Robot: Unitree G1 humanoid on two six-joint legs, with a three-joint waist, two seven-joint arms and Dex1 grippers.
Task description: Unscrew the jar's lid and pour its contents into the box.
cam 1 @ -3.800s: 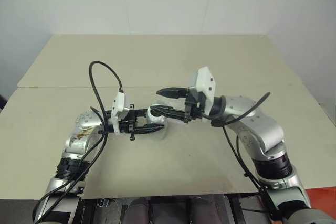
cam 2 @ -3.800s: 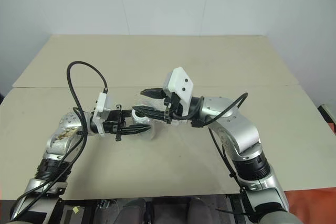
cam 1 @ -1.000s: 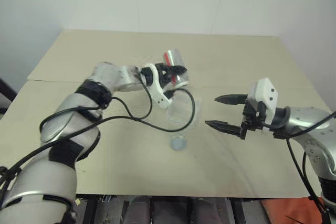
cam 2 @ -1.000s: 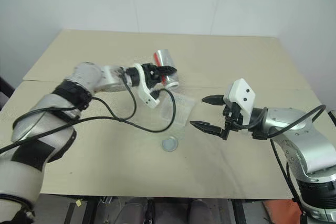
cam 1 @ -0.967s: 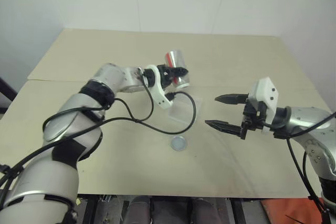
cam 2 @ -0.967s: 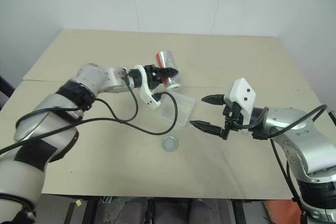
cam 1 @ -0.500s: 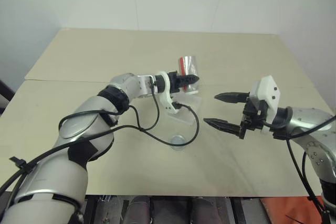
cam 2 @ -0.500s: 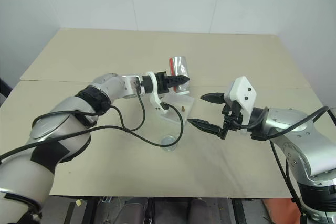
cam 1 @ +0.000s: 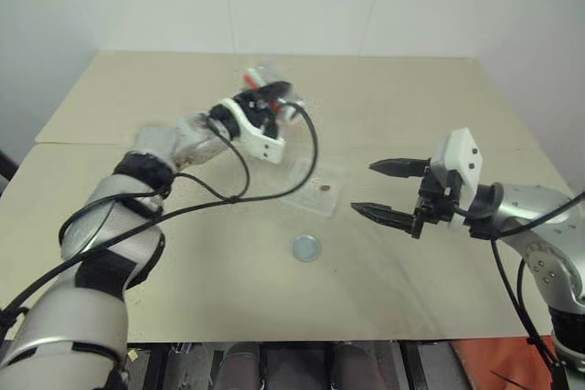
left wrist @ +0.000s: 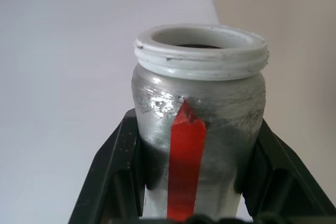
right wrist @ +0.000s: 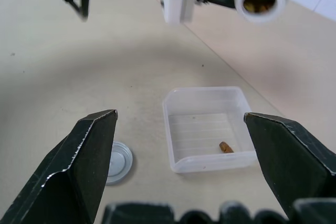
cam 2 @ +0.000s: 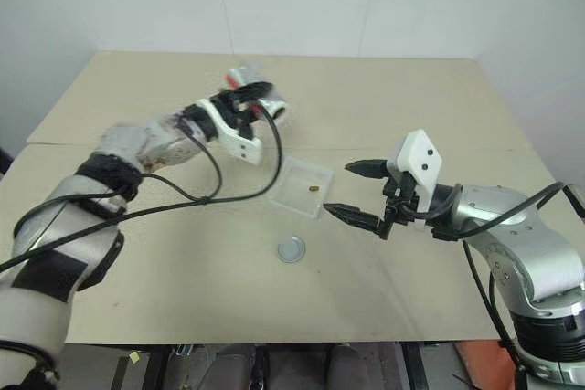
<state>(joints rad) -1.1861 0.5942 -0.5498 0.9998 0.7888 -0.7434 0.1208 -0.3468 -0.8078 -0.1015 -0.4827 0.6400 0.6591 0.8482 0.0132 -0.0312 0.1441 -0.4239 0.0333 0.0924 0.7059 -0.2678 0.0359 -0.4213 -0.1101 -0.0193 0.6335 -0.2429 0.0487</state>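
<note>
Head pair looks down over table point(cam 1: 384, 271); wrist cameras look along fingers.

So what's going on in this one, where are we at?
The left gripper is shut on the open jar, held up in the air over the table, off to one side of the box. The lid lies on the table in front of the box, and a small brown bit sits inside the box. The right gripper hovers beside the box, jaws open and empty.
</note>
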